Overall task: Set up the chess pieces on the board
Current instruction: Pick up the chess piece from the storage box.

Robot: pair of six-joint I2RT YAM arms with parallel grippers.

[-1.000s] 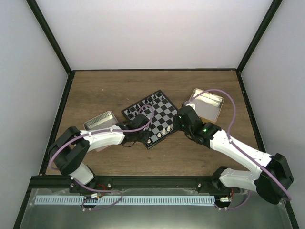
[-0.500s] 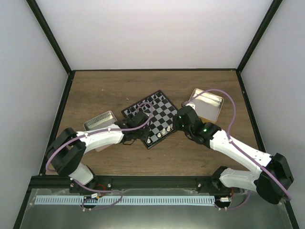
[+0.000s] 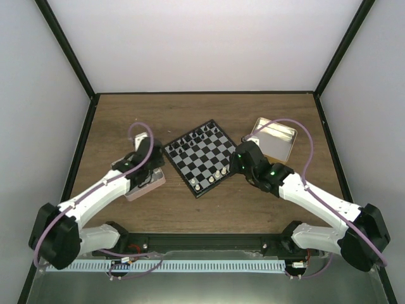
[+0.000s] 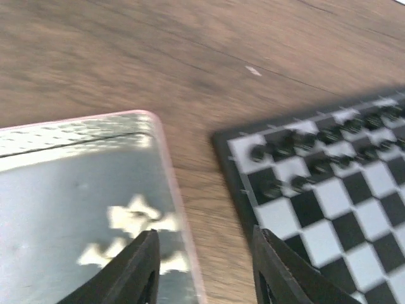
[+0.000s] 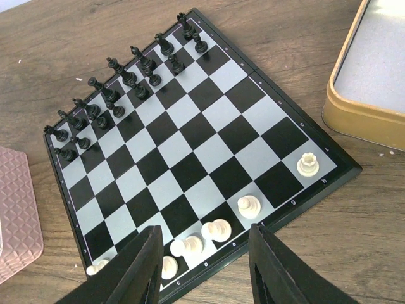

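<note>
- The left end effector [image 4: 205,253] is held open above the pink tin [image 4: 76,164], and nothing is seen between its fingers.
- A small heap of cream chess pieces [image 4: 136,218] lies on the floor of the tin just below it. The view is blurred, so how each piece lies cannot be told.
- The right end effector [image 5: 202,253] is also open and empty, over the near edge of the board [image 5: 209,152].
- Several white pieces are already stood along that near edge — one is apart from the others, near the right corner.
- The black pieces [image 5: 126,79] are lined in two rows on the far side.
- The pieces are judged very light, hard and smooth — easily tipped or flicked away.
- Each one is best taken from above at its narrow body, with a gentle closing, so that the neighbours in the heap are not dragged along.
</note>
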